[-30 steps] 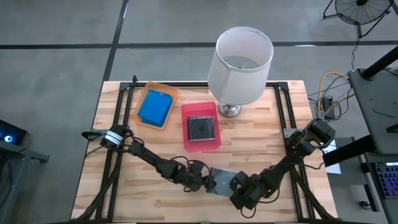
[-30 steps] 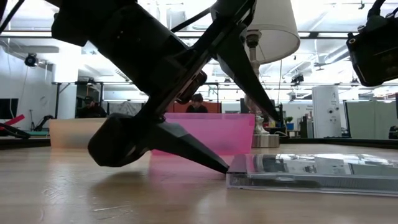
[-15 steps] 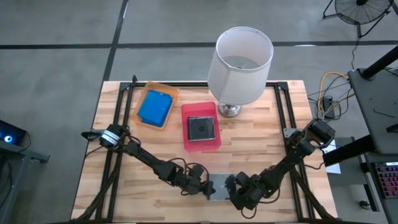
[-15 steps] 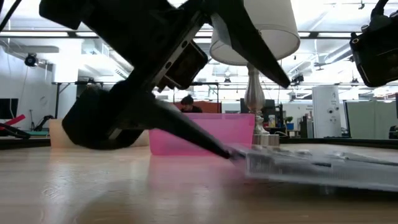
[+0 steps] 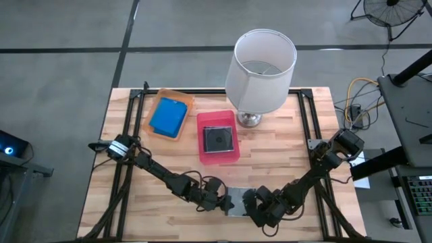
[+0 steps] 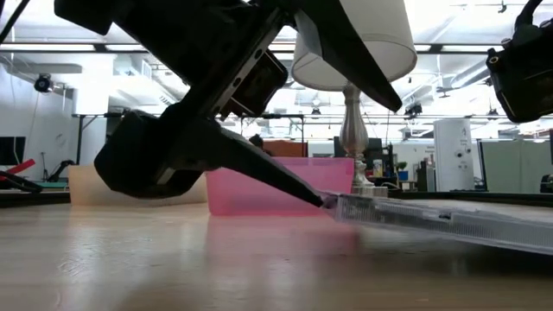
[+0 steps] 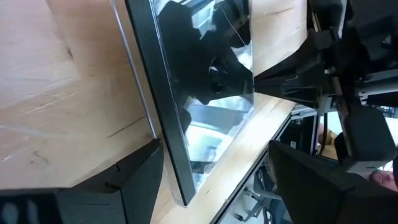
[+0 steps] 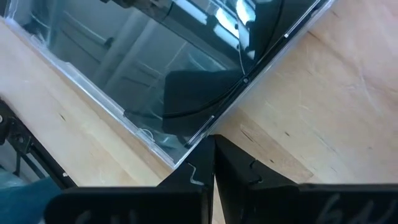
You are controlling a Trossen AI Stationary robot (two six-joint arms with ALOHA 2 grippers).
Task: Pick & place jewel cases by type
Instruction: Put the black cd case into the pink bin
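Observation:
A dark grey and clear jewel case (image 5: 236,201) sits near the table's near edge between my two grippers. It is tilted, with its left edge raised (image 6: 339,206). My left gripper (image 5: 221,201) is open at that edge. My right gripper (image 5: 251,202) is shut at the opposite side. A blue case (image 5: 167,116) lies in the orange tray (image 5: 152,108). Another dark case (image 5: 218,140) lies in the pink tray (image 5: 217,156). My left gripper comes in low from the table's left, and one fingertip (image 6: 318,199) meets the case's left edge (image 6: 339,206), which stands clear of the wood. Its fingers (image 7: 134,177) straddle that end of the case. My right gripper's shut fingertips (image 8: 208,163) bear against the case's right edge (image 8: 198,140), coming in low from the table's right.
A white-shaded lamp (image 5: 264,64) stands at the far side, right of the pink tray. Bare wood (image 5: 135,196) lies left of the left arm, and more (image 5: 290,148) lies between the lamp and the right arm. Black frame rails (image 5: 316,135) run along the table's sides.
The case lay flat on the table. Its left edge has since risen onto the left gripper's fingertip, so it now sits tilted. The left gripper and the case have shifted slightly toward the table's near edge.

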